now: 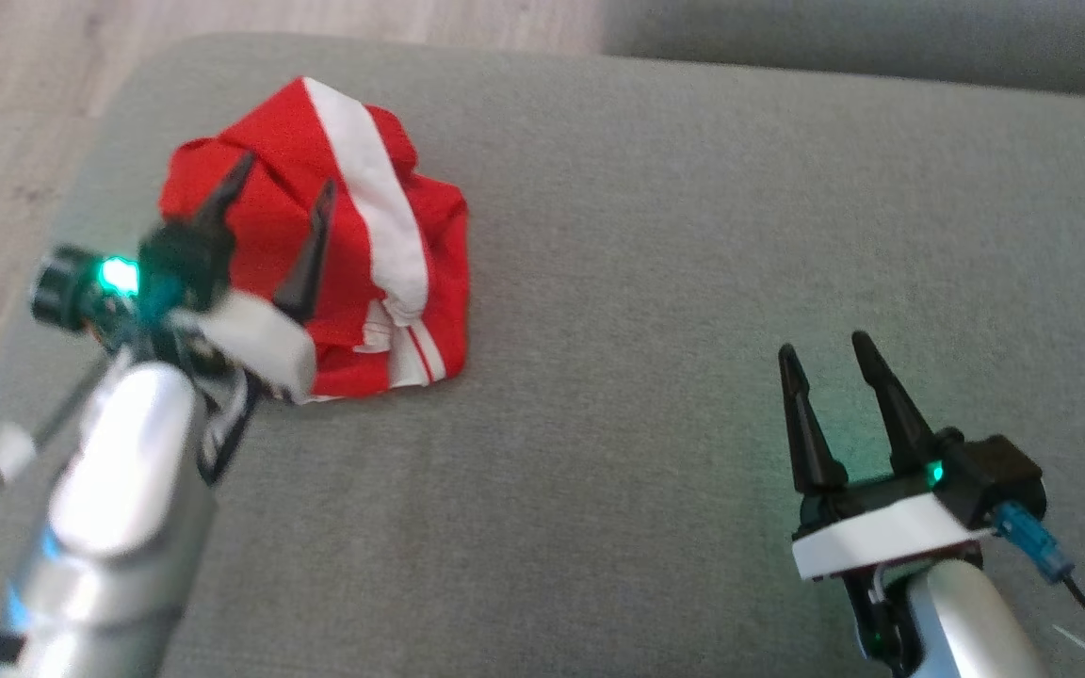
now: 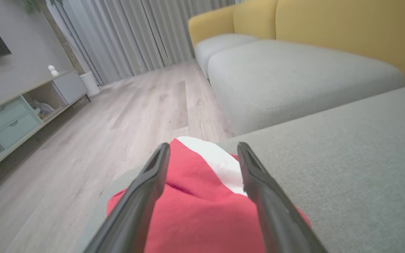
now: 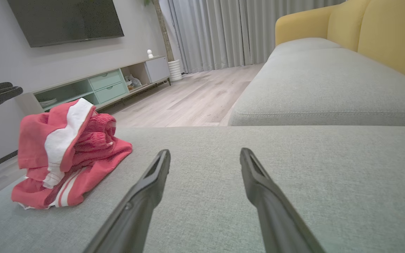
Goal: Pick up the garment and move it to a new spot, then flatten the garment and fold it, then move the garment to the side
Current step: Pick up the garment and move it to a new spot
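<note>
Left hand (image 1: pixel 286 170) spread over garment (image 1: pixel 444 273) (yellow sofa (image 2: pixel 346 31) beyond).

I see a grey fabric sofa cushion (image 1: pixel 693 235) w/ one item on it: a crumpled red garment (image 1: pixel 439 282), white stripes, near the far-left corner.

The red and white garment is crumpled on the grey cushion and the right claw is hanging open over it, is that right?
Not quite: it is the left claw that hangs open over the red and white garment crumpled on the grey cushion. The head view shows it; the right claw is open over bare cushion, apart from it.
</note>
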You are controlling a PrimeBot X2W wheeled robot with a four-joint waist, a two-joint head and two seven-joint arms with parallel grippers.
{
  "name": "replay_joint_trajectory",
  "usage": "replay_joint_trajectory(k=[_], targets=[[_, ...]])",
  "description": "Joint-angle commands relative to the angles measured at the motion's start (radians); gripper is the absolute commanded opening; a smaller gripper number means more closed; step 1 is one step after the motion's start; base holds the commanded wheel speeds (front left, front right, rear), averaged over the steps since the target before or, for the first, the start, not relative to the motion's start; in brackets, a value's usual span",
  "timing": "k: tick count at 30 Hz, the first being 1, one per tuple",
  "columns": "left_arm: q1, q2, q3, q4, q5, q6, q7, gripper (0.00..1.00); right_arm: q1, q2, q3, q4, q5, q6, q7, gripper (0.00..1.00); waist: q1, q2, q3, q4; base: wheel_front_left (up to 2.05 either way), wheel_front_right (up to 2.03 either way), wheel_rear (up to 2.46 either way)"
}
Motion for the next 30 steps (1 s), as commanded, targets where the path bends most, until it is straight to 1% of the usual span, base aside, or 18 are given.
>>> replay_joint_trajectory(k=[1, 6, 8, 11, 17, 21, 22, 23, 27, 30], targets=[[-0.098, 0.058, 0.006, 0.013, -0.027, -0.005, 0.056, 1.0, -0.049, -0.007, 0.026, -0.039, -0.009, 0.008, -0.006, 1.0, -0.0002, 0.0, 0.044, -0.039, 0.0, 0.0, 0.0], [-0.231, 0.131, -0.099, 0.129, -0.132, -0.006, 0.2, 1.0, -0.078, -0.007, 0.026, -0.042, -0.004, 0.008, -0.006, 1.0, -0.0002, 0.0, 0.085, -0.079, 0.0, 0.0, 0.0], [-0.266, 0.155, -0.121, 0.174, -0.151, -0.006, 0.229, 1.0, -0.084, -0.007, 0.025, -0.043, -0.002, 0.008, -0.006, 1.0, -0.0002, 0.0, 0.094, -0.09, 0.0, 0.0, 0.0], [-0.306, 0.175, -0.127, 0.245, -0.157, -0.006, 0.245, 1.0, -0.091, -0.007, 0.025, -0.042, 0.0, 0.008, -0.006, 1.0, -0.0002, 0.0, 0.103, -0.103, 0.0, 0.0, 0.0], [-0.326, 0.163, -0.139, 0.359, -0.177, -0.006, 0.257, 1.0, -0.093, -0.007, 0.02, -0.04, -0.002, 0.008, -0.006, 1.0, -0.0002, 0.0, 0.099, -0.112, 0.0, 0.0, 0.0], [-0.323, 0.155, -0.151, 0.395, -0.198, -0.006, 0.26, 1.0, -0.093, -0.007, 0.017, -0.039, -0.006, 0.008, -0.006, 1.0, -0.0002, 0.0, 0.095, -0.111, 0.0, 0.0, 0.0], [-0.322, 0.152, -0.156, 0.404, -0.211, -0.006, 0.262, 0.62, -0.093, -0.007, 0.016, -0.039, -0.006, 0.008, -0.006, 1.0, -0.0002, 0.0, 0.093, -0.11, 0.0, 0.0, 0.0], [-0.324, 0.152, -0.161, 0.408, -0.218, -0.006, 0.255, 0.0, -0.093, -0.007, 0.015, -0.039, -0.006, 0.008, -0.006, 1.0, -0.0002, 0.0, 0.092, -0.109, 0.0, 0.0, 0.0], [-0.338, 0.154, -0.168, 0.409, -0.236, -0.006, 0.188, 0.0, -0.088, -0.007, 0.011, -0.036, -0.008, 0.008, -0.006, 1.0, -0.0002, 0.0, 0.078, -0.102, 0.0, 0.0, 0.0], [-0.352, 0.158, -0.159, 0.395, -0.228, 0.009, 0.091, 0.0, -0.083, -0.007, 0.016, -0.031, -0.007, 0.008, -0.006, 1.0, -0.0002, 0.0, 0.059, -0.101, 0.0, 0.0, 0.0]])
